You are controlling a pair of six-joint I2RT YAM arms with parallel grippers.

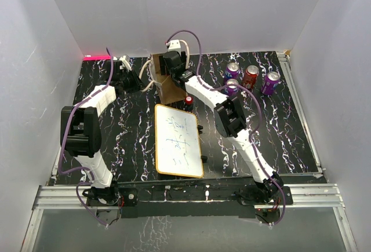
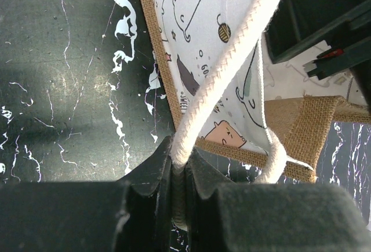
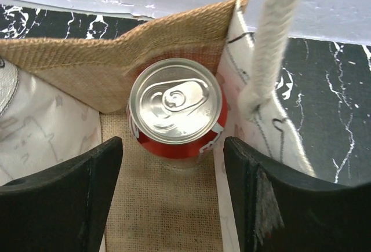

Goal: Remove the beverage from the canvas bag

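I see the red can (image 3: 177,108) upright inside the canvas bag (image 3: 64,61), against its corner. My right gripper (image 3: 173,150) hangs above it, jaws apart, not touching. My left gripper (image 2: 181,168) pinches the white rope handle (image 2: 232,61).

One canvas bag (image 1: 168,90) sits at twelve o'clock on the tabletop (image 1: 278,130), with two rope handles (image 2: 223,72). One red can (image 3: 177,107) stands inside it. At two o'clock are four more cans: three purple cans (image 1: 233,69) and one dark red can (image 1: 250,75). One whiteboard (image 1: 178,141) lies at centre. One small red item (image 1: 189,99) is at the bag's five o'clock, too small to identify.
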